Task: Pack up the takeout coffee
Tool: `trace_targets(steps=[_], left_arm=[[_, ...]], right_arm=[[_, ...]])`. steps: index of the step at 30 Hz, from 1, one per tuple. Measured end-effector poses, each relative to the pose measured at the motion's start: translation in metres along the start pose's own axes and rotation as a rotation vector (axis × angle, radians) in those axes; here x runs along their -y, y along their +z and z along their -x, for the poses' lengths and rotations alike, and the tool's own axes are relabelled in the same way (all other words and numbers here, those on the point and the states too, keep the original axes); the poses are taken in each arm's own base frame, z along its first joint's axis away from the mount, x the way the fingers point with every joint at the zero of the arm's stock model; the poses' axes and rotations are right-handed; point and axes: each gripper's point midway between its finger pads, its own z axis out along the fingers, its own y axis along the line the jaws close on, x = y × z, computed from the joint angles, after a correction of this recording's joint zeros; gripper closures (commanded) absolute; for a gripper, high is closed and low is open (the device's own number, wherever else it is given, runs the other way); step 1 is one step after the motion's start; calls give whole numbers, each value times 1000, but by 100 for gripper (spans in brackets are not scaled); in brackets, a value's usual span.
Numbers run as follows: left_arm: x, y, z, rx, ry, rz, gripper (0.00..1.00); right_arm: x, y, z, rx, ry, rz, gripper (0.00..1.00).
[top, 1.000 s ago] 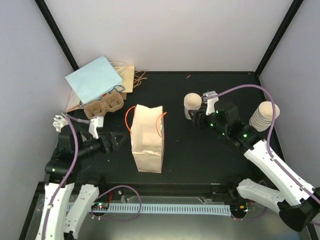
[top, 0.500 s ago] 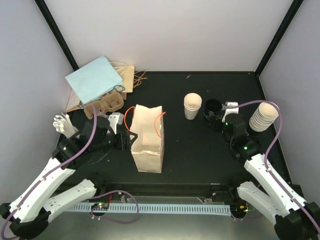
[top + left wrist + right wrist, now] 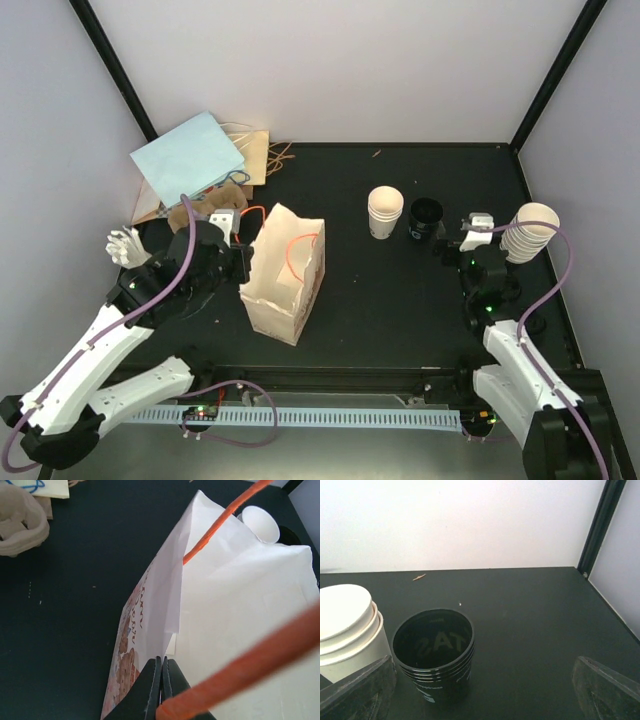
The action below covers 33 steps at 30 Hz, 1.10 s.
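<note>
A black table [image 3: 380, 300] fills the floor of a white-walled booth, with black frame posts rising at its far left and far right corners. The widest bare stretch runs across the middle and the near right, between the paper bag [image 3: 285, 272] and the cups. The bag stands left of centre, leaning, with its mouth agape and orange handles [image 3: 225, 512] arching over it. Its pale inner wall and printed outer side show. The left gripper [image 3: 161, 680] is pinched tight on the bag's left rim. In the far left corner a light blue bag [image 3: 188, 160] lies over brown paper, crowding that edge. Just in front of it sits a brown pulp tray [image 3: 210, 208], partly behind the left arm. A taller cream stack [image 3: 530, 232] of paper cups stands hard against the right edge. A shorter stack of cream cups [image 3: 345, 630] stands right of centre, with nested black cups [image 3: 434, 652] just beside it. The right gripper [image 3: 480, 695] hangs near the black cups with jaws spread wide, holding nothing.
</note>
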Motion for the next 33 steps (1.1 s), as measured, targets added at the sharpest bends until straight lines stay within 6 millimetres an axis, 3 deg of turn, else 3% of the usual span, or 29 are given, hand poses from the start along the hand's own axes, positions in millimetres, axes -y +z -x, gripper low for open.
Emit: trace_targets(steps=[14,24,33], left_arm=[[2,5,20,72,7,19,98],[0,8,28,91,-22,11,98],[7,9,31,101,-33,-24,99]], right_arm=[[18,34,-41,58,-48,-34,0],[9,48,-53,92,-78,28,0],[3,56,-36,124,-96,59,0]])
